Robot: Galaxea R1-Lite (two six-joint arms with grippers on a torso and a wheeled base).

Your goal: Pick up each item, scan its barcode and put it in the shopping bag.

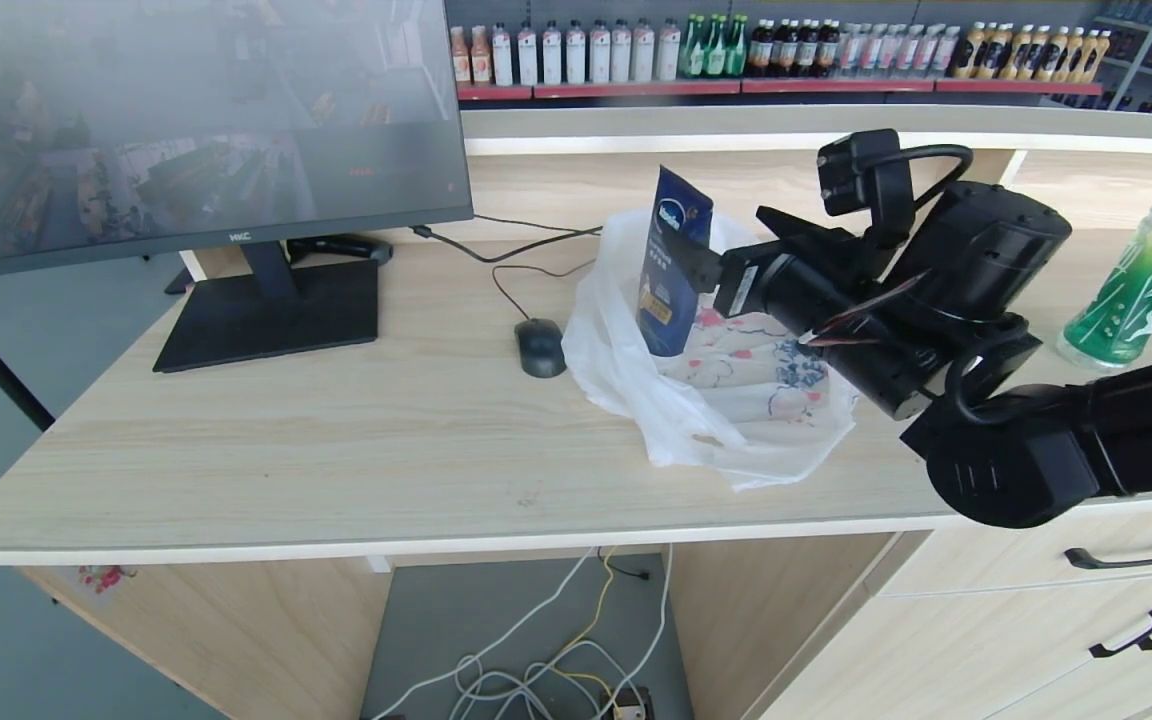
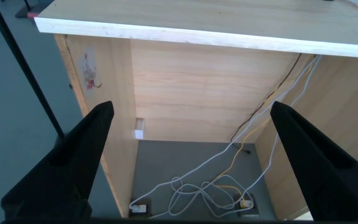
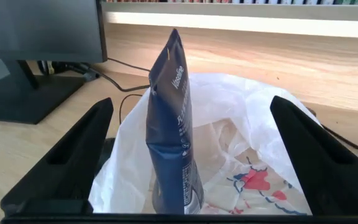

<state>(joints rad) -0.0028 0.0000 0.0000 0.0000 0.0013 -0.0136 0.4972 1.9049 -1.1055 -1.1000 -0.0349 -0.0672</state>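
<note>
A dark blue pouch stands upright inside the white plastic shopping bag on the wooden counter. My right gripper is level with the pouch on its right side. In the right wrist view the pouch rises between the two wide-apart fingers and neither one touches it, so this gripper is open; the bag spreads around the pouch. My left gripper hangs open and empty just in front of the counter's edge, about level with its top, facing the space under the desk.
A green drink bottle stands on the counter at the far right. A monitor on its stand fills the back left, a black scanner lies behind the stand, and a mouse sits left of the bag. Cables lie on the floor.
</note>
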